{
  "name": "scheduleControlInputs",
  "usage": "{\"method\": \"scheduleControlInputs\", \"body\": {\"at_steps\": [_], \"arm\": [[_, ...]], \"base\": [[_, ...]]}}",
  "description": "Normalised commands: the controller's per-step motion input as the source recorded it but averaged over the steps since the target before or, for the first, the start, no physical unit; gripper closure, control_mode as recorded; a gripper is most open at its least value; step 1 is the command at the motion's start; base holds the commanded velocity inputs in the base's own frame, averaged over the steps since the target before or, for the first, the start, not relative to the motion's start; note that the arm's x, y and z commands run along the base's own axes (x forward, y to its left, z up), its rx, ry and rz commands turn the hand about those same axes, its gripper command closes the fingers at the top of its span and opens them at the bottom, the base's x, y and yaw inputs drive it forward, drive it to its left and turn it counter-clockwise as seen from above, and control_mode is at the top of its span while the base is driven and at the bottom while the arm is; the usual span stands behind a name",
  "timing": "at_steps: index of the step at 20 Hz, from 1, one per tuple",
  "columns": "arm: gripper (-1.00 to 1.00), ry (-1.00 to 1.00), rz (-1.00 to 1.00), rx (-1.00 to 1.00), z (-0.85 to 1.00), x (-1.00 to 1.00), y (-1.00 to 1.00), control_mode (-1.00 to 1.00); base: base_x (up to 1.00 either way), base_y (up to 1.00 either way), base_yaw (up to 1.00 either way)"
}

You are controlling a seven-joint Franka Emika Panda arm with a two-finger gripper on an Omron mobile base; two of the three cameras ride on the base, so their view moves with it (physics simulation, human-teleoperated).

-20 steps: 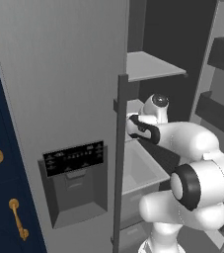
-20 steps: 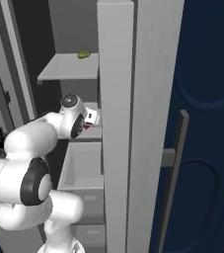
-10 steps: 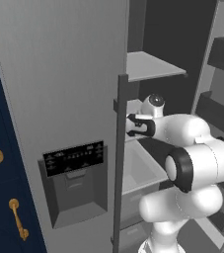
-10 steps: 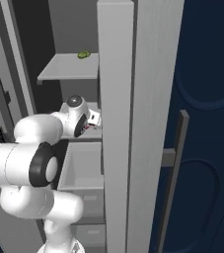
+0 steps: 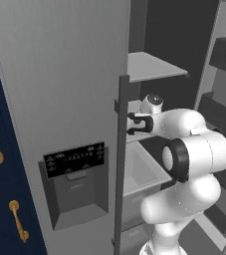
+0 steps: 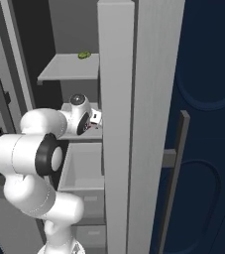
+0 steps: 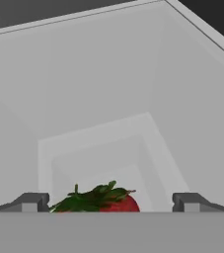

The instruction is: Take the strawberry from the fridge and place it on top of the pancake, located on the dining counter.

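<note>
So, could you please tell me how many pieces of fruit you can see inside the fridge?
2: a small green fruit on the upper light grey shelf, and a red strawberry with green leaves between the gripper's fingertips in the hand view. Others may be hidden behind the door.

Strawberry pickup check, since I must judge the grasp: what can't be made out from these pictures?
- Strawberry, hand view: its lower part is hidden behind the grey gripper body, so contact with the open gripper cannot be told.
- Gripper, left base view: the strawberry cannot be seen at its fingertips.
- Small green fruit, right base view: too small to identify.
</note>
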Motion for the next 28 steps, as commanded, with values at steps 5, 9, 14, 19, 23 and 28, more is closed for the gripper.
{"method": "scheduleControlInputs", "body": {"at_steps": [5, 9, 14, 19, 23, 28], "arm": [[1.00, 0.04, -0.01, 0.00, -0.35, -0.01, 0.02, -1.00], [1.00, 0.01, -0.01, 0.00, -0.22, 0.00, 0.00, -1.00], [1.00, -0.03, -0.04, 0.00, -0.03, -0.21, 0.00, -1.00], [1.00, -0.09, -0.02, 0.00, 0.26, -0.72, -0.06, -1.00], [1.00, 0.00, 0.04, 0.00, 0.59, -1.00, 0.00, -1.00], [1.00, 0.06, 0.06, 0.00, 0.68, -1.00, -0.01, -1.00]], "base": [[0.00, 0.00, 0.00], [0.00, 0.00, 0.00], [0.00, 0.00, 0.00], [0.00, 0.00, 0.00], [0.00, 0.00, 0.00], [0.00, 0.00, 0.00]]}}
